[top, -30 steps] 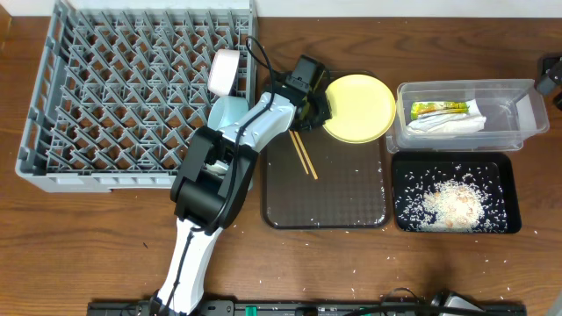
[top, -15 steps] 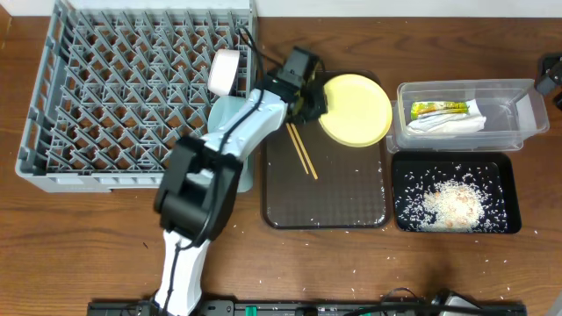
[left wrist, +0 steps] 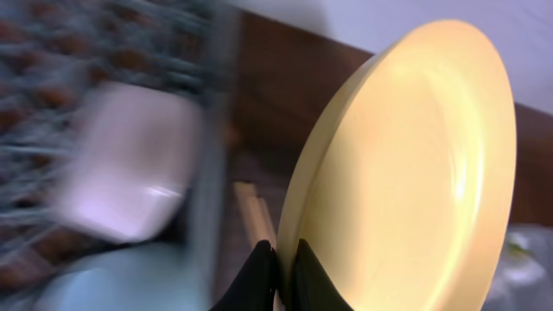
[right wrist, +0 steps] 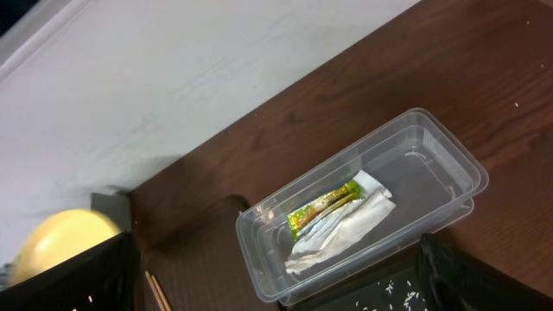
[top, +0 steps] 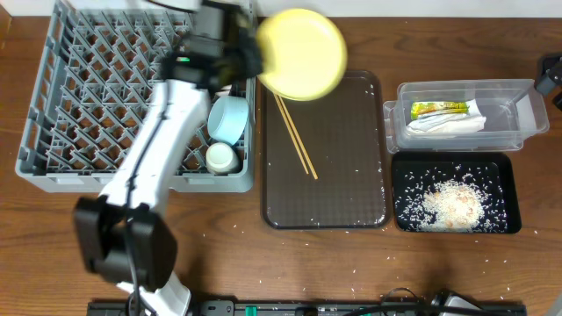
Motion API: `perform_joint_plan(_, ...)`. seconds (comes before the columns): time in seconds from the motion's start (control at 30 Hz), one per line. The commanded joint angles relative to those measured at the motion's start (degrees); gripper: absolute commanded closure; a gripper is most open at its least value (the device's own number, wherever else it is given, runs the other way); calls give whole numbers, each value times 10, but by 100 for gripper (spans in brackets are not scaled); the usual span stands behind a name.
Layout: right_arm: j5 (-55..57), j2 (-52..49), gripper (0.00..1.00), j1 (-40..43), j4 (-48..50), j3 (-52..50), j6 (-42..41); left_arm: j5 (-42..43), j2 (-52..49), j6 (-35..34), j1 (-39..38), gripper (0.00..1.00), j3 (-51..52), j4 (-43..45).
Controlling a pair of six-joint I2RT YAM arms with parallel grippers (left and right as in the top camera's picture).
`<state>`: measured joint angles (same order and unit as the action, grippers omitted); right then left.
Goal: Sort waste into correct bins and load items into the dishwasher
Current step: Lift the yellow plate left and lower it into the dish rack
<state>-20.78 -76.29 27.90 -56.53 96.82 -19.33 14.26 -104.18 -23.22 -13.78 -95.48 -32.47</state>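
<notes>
My left gripper [top: 252, 58] is shut on the rim of the round yellow plate [top: 303, 53] and holds it nearly flat in the air, above the right edge of the grey dish rack [top: 53, 132]. In the left wrist view the jaws [left wrist: 281, 259] pinch the plate's rim [left wrist: 406, 164]. The light blue bowl [top: 230, 118] and small white cup [top: 219, 158] sit in the rack. A blurred white bowl [left wrist: 130, 173] shows below. The chopsticks [top: 294, 136] lie on the brown tray [top: 351, 184]. My right gripper [right wrist: 278, 246] is open and empty at the far right [top: 551, 75].
The clear tub [top: 518, 123] holds the green-and-yellow wrapper [top: 439, 109] and crumpled white paper [top: 448, 125]. The black tray [top: 404, 193] in front of it holds white rice [top: 452, 206]. Loose rice grains are scattered inside the black tray.
My left arm has lifted the yellow plate off the brown tray and swung it up and left to the rack's right edge. The right arm has not moved.
</notes>
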Motion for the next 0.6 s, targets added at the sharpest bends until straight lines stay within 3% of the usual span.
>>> perform_joint_plan(0.0, 0, -1, 1, 6, -1, 8, -5, -84, 55, 60, 71, 93, -2, -46)
perform_joint_plan(0.3, 0, -1, 1, 6, -1, 8, -6, -98, 78, 103, 199, 93, 3, -110)
perform_joint_plan(0.57, 0, -1, 1, 6, -1, 8, -6, -86, 79, 176, 270, 93, 49, -96)
